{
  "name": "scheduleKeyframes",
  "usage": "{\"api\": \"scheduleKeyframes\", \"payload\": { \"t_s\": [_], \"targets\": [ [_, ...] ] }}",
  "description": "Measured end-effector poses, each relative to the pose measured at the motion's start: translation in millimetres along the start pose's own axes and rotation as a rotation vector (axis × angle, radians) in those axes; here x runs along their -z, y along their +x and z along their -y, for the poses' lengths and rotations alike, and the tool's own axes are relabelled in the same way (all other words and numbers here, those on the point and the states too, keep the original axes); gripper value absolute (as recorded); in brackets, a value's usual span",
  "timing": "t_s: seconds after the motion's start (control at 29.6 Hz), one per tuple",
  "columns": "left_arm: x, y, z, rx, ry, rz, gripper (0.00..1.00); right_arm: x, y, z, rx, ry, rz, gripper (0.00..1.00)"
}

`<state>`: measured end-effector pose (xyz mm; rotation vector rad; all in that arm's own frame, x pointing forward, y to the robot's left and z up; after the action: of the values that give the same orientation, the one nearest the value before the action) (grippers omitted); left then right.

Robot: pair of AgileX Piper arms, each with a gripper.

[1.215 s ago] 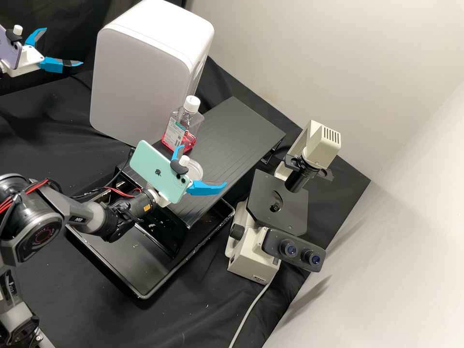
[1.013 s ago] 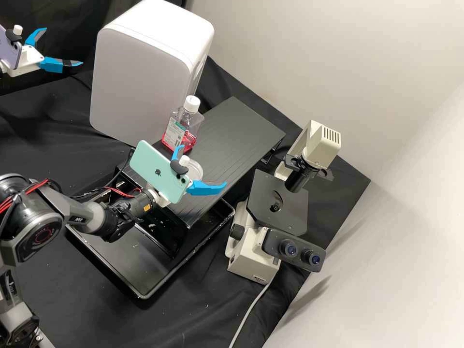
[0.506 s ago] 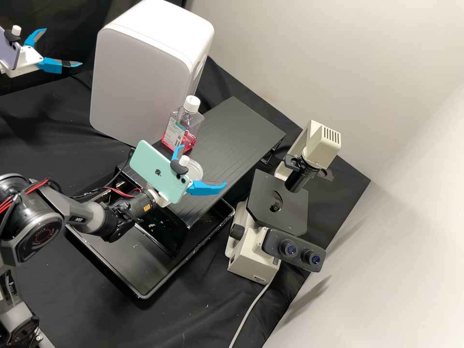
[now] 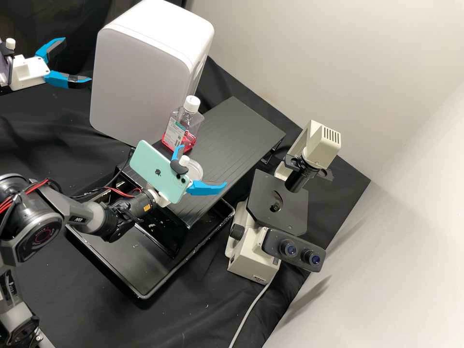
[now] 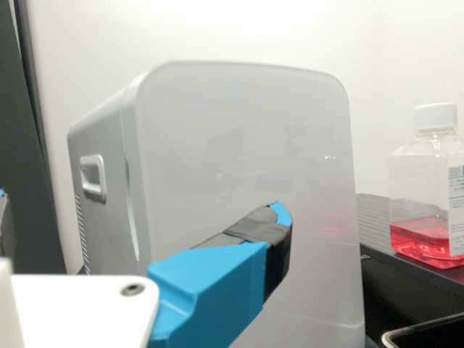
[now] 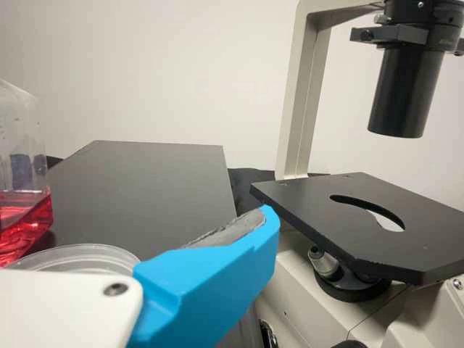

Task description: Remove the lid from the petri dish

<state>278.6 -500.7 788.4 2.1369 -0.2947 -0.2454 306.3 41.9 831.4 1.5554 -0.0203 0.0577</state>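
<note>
Petri dish (image 4: 195,169): clear, round and shallow. It sits on the near corner of the black platform (image 4: 241,130), near the flask of red liquid (image 4: 180,129). The lid (image 6: 72,255) is on.

Right claw (image 4: 204,165): open wide, unloaded. In the high view it has one blue finger on each side of the dish. In the right wrist view one finger (image 6: 210,268) runs beside the dish's rim. No contact can be made out.

Left claw (image 4: 75,59): open, unloaded. It is held in the air beside the white box (image 4: 145,67), well apart from the dish.

Step in hand (judged): moving the left claw while the right claw holds still by the dish. No lift has begun.

Handling notes (judged):
- Centre the dish between the fingers before closing, since an off-centre squeeze would likely push it along the platform.
- Bring the pads level with the lid's side wall only. A lower grip would catch the base and lift the whole dish.
- Close gently. The plastic looks thin and smooth, so a hard pinch may flex it or make it slip out.
- Lift straight up and keep the lid flat until it clears the base, then move it aside.
- Watch the finger on the flask side, where room looks tight.
- Watch the platform edge on the near side. A shove that way could drop the dish into the tray (image 4: 145,275) below.

Other items: microscope (image 4: 285,212), standing beside the platform.
</note>
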Motion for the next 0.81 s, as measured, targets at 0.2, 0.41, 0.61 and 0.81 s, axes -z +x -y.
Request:
{"api": "scheduleKeyframes", "payload": {
  "t_s": [0.2,0.41,0.61,0.81],
  "targets": [
    [-10.9,-3.7,17.1,0.058,-0.024,0.02,1.0,0.0,0.0,0.0,0.0,0.0,0.0,1.0],
    [-23.5,-12.8,28.9,0.11,-0.044,0.047,1.0,0.0,0.0,0.0,0.0,0.0,0.0,1.0],
    [-37.3,-24.3,42.0,0.172,-0.058,0.1,1.0,0.0,0.0,0.0,0.0,0.0,0.0,1.0],
    [-43.6,-42.8,46.0,0.216,-0.051,0.144,1.0,0.0,0.0,0.0,0.0,0.0,0.0,1.0]
  ]
}}
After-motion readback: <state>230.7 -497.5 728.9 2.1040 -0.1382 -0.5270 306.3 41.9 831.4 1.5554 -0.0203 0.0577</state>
